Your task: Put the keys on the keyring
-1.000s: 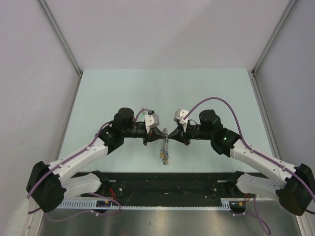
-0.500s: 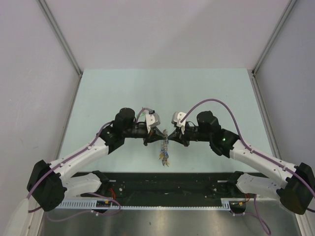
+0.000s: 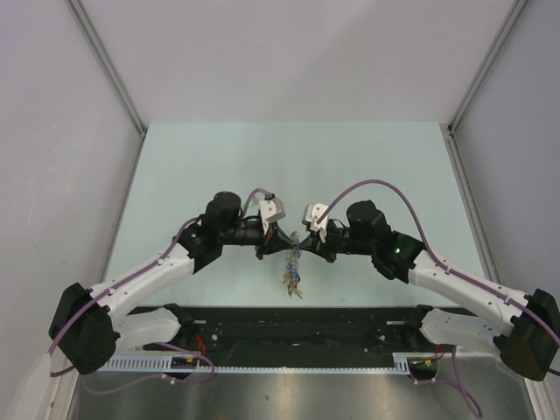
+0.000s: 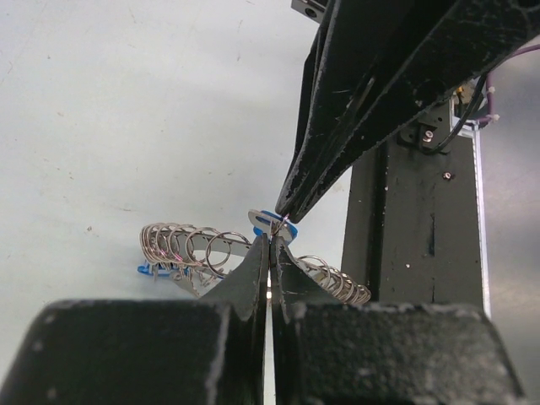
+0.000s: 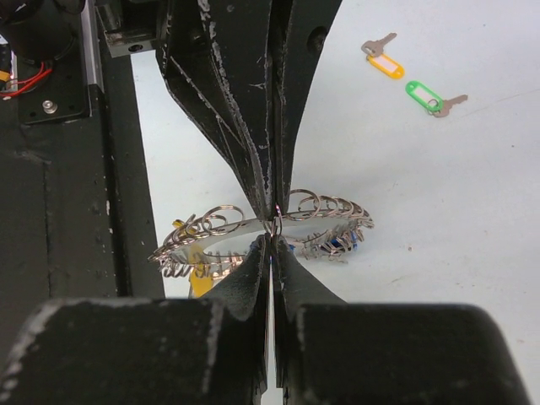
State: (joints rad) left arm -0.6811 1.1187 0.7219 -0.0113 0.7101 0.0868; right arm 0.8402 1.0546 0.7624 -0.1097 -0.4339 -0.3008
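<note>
Above the middle of the tabletop (image 3: 219, 157), the left gripper (image 4: 270, 246) and right gripper (image 5: 272, 245) meet tip to tip at the rim of the keyring (image 5: 228, 226), which is held clear of the surface with its fringe of small rings and tagged keys hanging below. The left jaws are together, clamped on the edge of the ring. The right jaws are also pressed together, their tips at a small loop beside a blue tag (image 4: 263, 221) (whether they actually pinch that key, or only touch it, cannot be told). The orange-tagged key (image 5: 384, 61) and the green-tagged key (image 5: 424, 94) lie near each other on the tabletop, well apart from the grippers, neither one threaded.

Step in hand, as judged: threading the first of the three keys, the blue one, onto the ring.

Next move, as judged: the small loop must be worked round the ring's rim while the left arm keeps the ring steady. After that, one arm must release and reach for the orange or green key.
</note>
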